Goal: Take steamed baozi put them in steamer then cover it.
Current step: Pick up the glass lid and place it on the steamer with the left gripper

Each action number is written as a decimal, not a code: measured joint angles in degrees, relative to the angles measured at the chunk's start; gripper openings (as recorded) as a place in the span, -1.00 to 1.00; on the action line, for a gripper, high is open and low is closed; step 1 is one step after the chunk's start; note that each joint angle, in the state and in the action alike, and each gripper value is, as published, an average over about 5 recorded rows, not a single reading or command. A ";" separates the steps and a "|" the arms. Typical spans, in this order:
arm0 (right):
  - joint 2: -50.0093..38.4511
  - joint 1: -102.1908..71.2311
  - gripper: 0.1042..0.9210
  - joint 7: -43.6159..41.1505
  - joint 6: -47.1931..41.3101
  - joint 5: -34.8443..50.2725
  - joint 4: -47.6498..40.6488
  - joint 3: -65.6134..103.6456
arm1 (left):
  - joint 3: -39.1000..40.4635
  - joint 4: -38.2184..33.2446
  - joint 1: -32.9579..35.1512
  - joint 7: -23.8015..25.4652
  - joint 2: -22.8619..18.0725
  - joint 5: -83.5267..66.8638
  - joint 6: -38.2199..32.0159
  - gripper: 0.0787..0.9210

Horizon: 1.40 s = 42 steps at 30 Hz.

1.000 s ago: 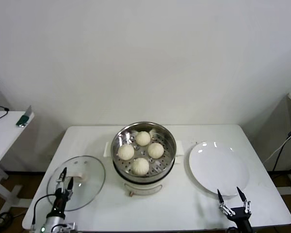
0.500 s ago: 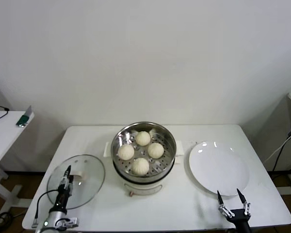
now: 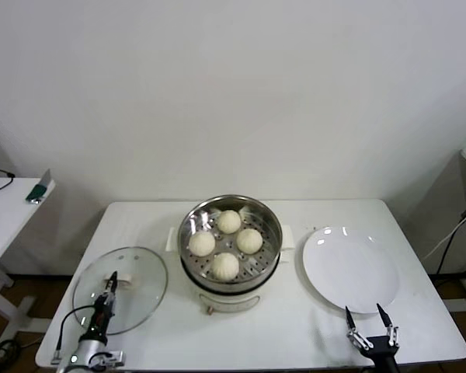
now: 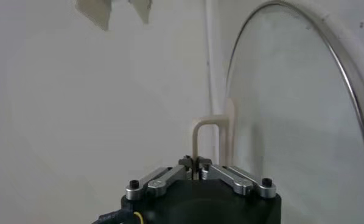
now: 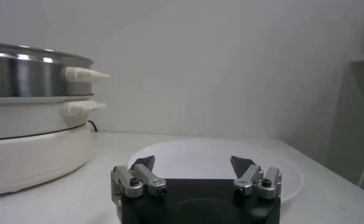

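Four cream-white baozi (image 3: 225,266) lie inside the shiny steel steamer (image 3: 270,221) on its white cooker base (image 3: 231,300). The steamer also shows in the right wrist view (image 5: 30,76). The glass cover (image 3: 144,299) lies flat on the table to the left of the steamer. My left gripper (image 3: 111,280) is over the cover, shut on its white handle (image 4: 209,131); the cover's glass (image 4: 291,122) shows on the right of the left wrist view. My right gripper (image 3: 365,317) is open and empty near the table's front edge, just in front of the plate.
A flat white plate (image 3: 349,268) lies to the right of the steamer, and shows in the right wrist view (image 5: 291,164). A white side table (image 3: 4,214) with a green object (image 3: 37,190) stands at the far left. A wall is behind.
My left gripper's fingers, open a second ago, have shut on the cover's handle. The cover has shifted slightly to the left. The right gripper has barely moved.
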 measured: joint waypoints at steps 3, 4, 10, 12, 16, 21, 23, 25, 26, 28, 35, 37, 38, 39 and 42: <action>-0.11 -0.22 0.76 -0.06 0.04 -0.13 0.11 0.03 | -0.17 -1.00 0.47 0.00 0.38 0.10 0.23 -0.87; -0.17 -0.31 0.76 -0.07 0.02 -0.19 0.16 0.03 | -0.21 -1.70 0.73 0.12 0.58 0.01 0.41 -0.87; -0.38 -0.84 0.76 0.03 -0.33 -0.77 0.72 0.03 | 0.13 -9.16 3.15 3.53 2.54 -2.98 2.95 -0.87; -0.45 -1.04 0.76 0.15 -0.49 -1.01 1.02 0.04 | 0.19 -12.66 3.95 5.99 3.54 -4.85 4.88 -0.87; -0.70 -1.48 0.76 0.39 -0.62 -1.46 1.63 0.09 | -0.01 -20.12 4.81 12.33 5.98 -8.89 10.35 -0.87; -0.93 -1.88 0.76 0.72 -0.63 -1.89 2.18 0.17 | -0.26 -28.23 4.81 20.10 9.30 -12.85 17.66 -0.87; -0.89 -1.95 0.76 0.85 -0.67 -2.08 2.39 0.18 | -0.05 -31.04 4.53 22.69 10.43 -14.03 20.36 -0.87; -0.77 -1.96 0.76 0.97 -0.77 -2.30 2.60 0.17 | 0.39 -33.66 4.13 24.89 11.27 -14.98 22.93 -0.87; -0.72 -1.98 0.76 1.03 -0.85 -2.42 2.71 0.15 | 0.72 -34.90 3.91 25.84 11.56 -15.35 24.17 -0.87; -0.64 -2.04 0.76 1.12 -1.04 -2.66 2.92 0.08 | 1.55 -37.21 3.41 27.47 11.98 -15.86 26.49 -0.87; -0.79 -2.32 0.76 1.19 -1.80 -3.28 3.66 -0.07 | 6.65 -43.09 0.60 32.06 12.49 -15.22 33.39 -0.87; -0.94 -2.30 0.76 1.21 -1.85 -3.32 3.77 -0.08 | 8.67 -44.03 -0.37 33.06 12.47 -14.46 35.09 -0.87; -1.02 -2.29 0.76 1.22 -1.86 -3.33 3.80 -0.10 | 9.75 -44.42 -0.87 33.50 12.43 -14.07 35.90 -0.87; -1.10 -2.27 0.76 1.24 -1.85 -3.32 3.82 -0.13 | 10.82 -44.77 -1.36 33.92 12.37 -13.68 36.65 -0.87; -1.32 -2.12 0.76 1.27 -1.70 -3.28 3.74 -0.24 | 14.25 -45.59 -2.94 35.14 11.89 -12.39 38.73 -0.87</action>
